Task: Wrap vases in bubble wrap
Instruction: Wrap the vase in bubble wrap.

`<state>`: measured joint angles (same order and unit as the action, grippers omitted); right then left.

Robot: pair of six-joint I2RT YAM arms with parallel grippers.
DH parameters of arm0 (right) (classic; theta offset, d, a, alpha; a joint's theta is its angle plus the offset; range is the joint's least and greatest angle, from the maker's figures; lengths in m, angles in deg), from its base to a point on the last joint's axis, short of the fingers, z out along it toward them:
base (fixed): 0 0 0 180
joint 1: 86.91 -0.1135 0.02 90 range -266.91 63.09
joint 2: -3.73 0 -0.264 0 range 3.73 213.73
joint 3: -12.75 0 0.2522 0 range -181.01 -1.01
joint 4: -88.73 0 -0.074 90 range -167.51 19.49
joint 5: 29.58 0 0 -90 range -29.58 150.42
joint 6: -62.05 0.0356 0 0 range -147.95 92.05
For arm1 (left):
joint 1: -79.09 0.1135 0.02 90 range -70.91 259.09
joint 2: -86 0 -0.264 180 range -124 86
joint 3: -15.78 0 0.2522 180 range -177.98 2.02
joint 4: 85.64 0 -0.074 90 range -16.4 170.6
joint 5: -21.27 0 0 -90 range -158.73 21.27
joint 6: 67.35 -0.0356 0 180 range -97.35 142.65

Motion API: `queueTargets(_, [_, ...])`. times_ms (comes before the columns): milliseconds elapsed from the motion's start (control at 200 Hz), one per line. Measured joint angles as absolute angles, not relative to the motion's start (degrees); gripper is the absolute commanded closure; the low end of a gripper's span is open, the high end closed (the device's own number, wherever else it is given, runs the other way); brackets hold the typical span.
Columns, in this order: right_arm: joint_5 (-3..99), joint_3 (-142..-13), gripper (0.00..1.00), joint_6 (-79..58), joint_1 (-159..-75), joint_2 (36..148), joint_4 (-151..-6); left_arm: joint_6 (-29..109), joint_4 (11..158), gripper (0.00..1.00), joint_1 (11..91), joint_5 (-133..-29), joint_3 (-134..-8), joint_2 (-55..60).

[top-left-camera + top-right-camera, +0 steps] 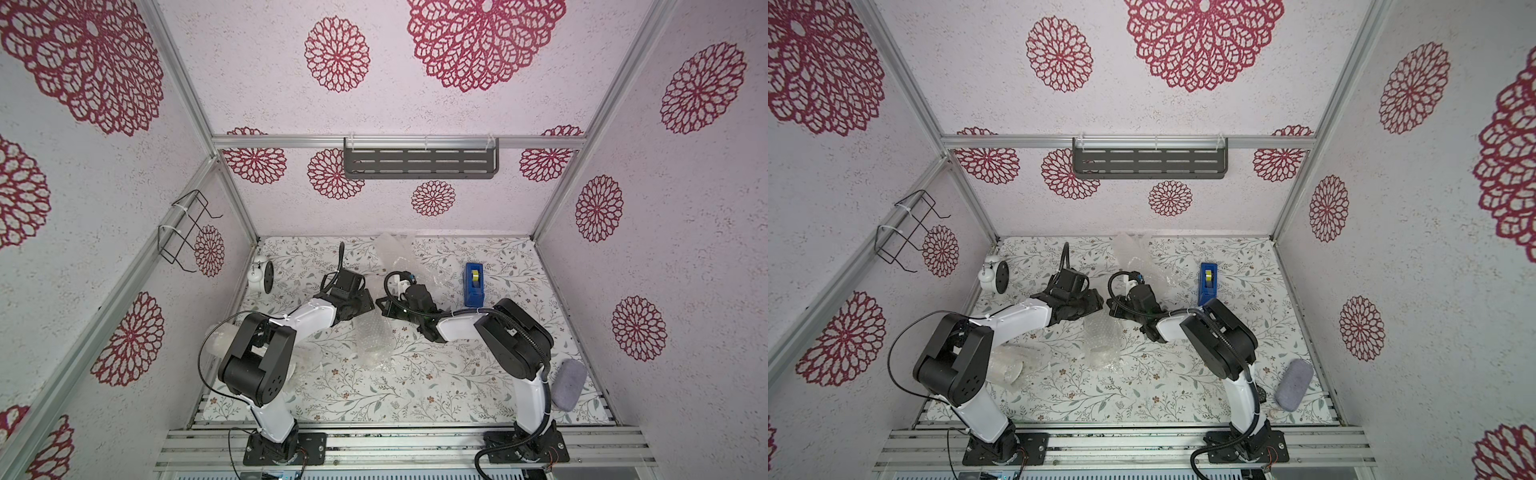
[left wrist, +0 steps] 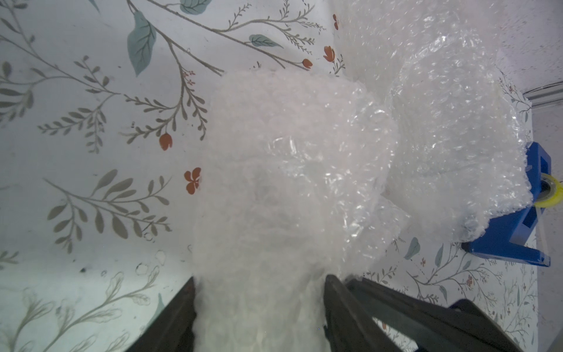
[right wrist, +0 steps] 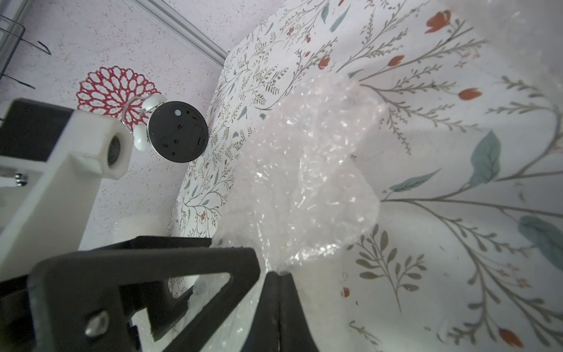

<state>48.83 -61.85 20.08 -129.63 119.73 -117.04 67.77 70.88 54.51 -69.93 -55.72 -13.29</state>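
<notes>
**Far left, both top views.** An alarm clock (image 1: 261, 274) stands by the wall and is no part of my job. Lower left, under the left arm's elbow, I see a second vase (image 1: 1009, 368) with clear film about it. It is largely hidden, and I cannot tell how well it is covered.

**Centre.** The wrapped vase (image 1: 372, 338) shows as a pale, dimpled column just below the point where my two grippers meet. In the left wrist view the left gripper (image 2: 261, 279) is about half open. Its fingers (image 2: 179, 317) press on either side of the bundle, so I read it as holding the vase through the padding. I cannot make out which vessel is inside, or whether its base rests on the table (image 1: 415, 395).

**Right of centre.** The right gripper (image 3: 278, 274) has its jaws fully together, pinching a free edge of the bubble wrap (image 3: 304, 183). More loose wrap (image 1: 390, 249) lies toward the upper middle, and a blue tape dispenser (image 1: 473, 284) stands to its right.

**Handling, as I judge it.** The film is light, limp and slippery, and will likely spring back if released. The vessel beneath is rigid and breakable. I would grip the body at mid-height over the padding, gently, and draw the sheet by its edge.
</notes>
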Motion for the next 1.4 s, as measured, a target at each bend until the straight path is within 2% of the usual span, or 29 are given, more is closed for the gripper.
queueTargets(310, [48.21,-63.10,1.00,20.08,-130.52,119.47,-115.95,66.86,74.62,0.35,56.22,-73.34,-49.97,-9.42])
queueTargets(690, [48.15,-64.23,1.00,20.12,-131.57,119.47,-115.01,66.55,77.02,0.28,58.06,-77.31,-45.20,-5.97])
queueTargets(1046, [48.17,-66.25,1.00,20.08,-132.29,119.47,-113.50,66.48,78.49,0.18,59.30,-78.76,-42.45,-2.27])
queueTargets(1191, [48.59,-66.73,1.00,19.40,-132.90,119.40,-113.19,67.60,80.72,0.10,61.18,-80.81,-40.98,-1.94])
queueTargets(1396, [48.70,-66.73,1.00,18.09,-133.56,119.40,-113.19,69.79,85.02,0.02,62.97,-83.78,-40.39,-1.77])
